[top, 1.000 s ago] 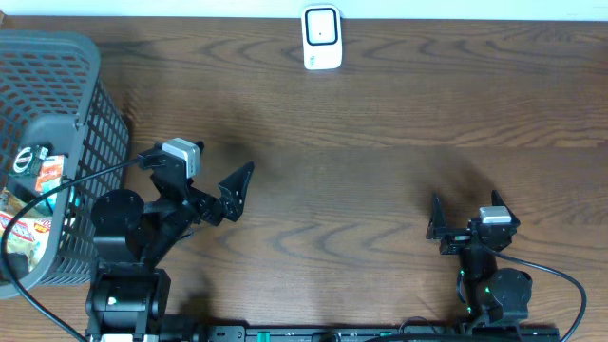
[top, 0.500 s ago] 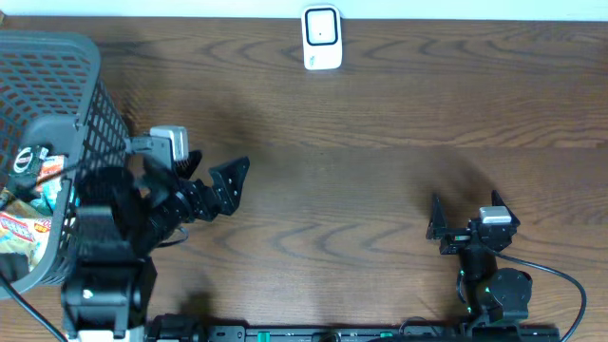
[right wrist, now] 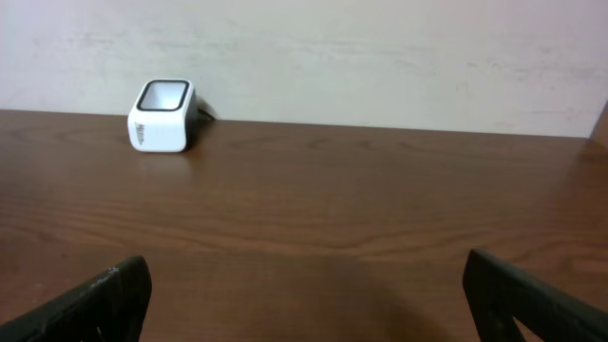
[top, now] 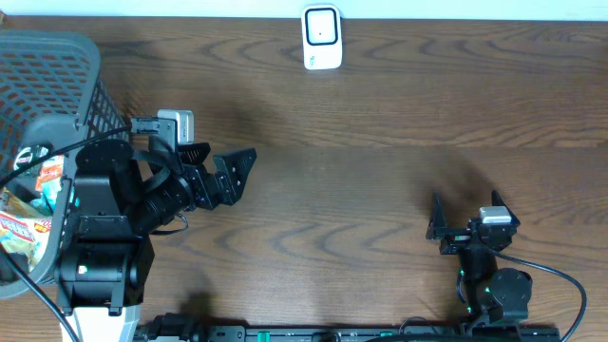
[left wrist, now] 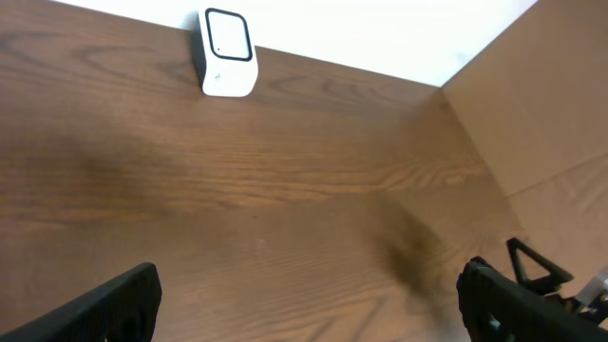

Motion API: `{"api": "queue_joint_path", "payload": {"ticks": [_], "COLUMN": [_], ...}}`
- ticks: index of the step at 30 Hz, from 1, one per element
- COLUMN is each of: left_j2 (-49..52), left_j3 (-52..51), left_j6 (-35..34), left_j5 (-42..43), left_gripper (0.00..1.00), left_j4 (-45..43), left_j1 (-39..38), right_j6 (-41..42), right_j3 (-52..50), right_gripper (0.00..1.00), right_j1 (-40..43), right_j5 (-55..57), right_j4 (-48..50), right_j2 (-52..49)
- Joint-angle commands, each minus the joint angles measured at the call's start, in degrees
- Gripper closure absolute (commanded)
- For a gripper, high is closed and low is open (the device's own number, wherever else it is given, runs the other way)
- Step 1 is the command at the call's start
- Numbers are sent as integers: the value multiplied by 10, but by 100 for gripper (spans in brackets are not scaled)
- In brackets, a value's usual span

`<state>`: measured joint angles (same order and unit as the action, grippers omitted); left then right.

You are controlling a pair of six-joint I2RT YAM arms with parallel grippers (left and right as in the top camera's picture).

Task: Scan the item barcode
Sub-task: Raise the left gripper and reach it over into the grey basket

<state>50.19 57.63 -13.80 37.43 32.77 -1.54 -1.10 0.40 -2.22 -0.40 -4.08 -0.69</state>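
Dark brown wood grain covers the bench (top: 399,123), which fills nearly the whole overhead view. A pale plastered wall (right wrist: 380,57) runs along its far edge at the top. In the left wrist view a tan panel (left wrist: 541,95) closes the upper right corner. A grey mesh basket (top: 57,66) stands at the left edge of the overhead frame. Just to its right, the left arm's fingers (top: 237,173) are spread wide over bare wood and grip nothing. At the lower right, well apart from them, the right arm's fingers (top: 436,218) are also splayed wide and empty. The white scanner (top: 322,38), with its pale, dark-rimmed window, sits at top centre against the wall. Snack packets (top: 24,233) lie inside the basket at the lower left; which one carries the barcode cannot be told.
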Motion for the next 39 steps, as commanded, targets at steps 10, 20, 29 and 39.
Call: {"api": "queue_joint_path", "payload": {"ticks": [10, 20, 29, 39], "left_j2": [141, 218, 217, 217], "left_j3": [185, 199, 203, 239], "left_j6": [-19, -31, -95, -93], "left_j5": [-23, -31, -5, -60], "left_gripper": [2, 2, 2, 2], "left_j4": [213, 237, 184, 175], "left_j1": [2, 2, 2, 2], "right_j6": [-7, -7, -7, -7], "right_j3": [-1, -1, -1, -1], "right_gripper": [1, 1, 1, 1], "right_j1": [-5, -5, -5, -5], "right_j5": [-2, -2, -2, -2], "right_j4": [-3, -3, -3, -3], "right_j2": [3, 3, 3, 3]}}
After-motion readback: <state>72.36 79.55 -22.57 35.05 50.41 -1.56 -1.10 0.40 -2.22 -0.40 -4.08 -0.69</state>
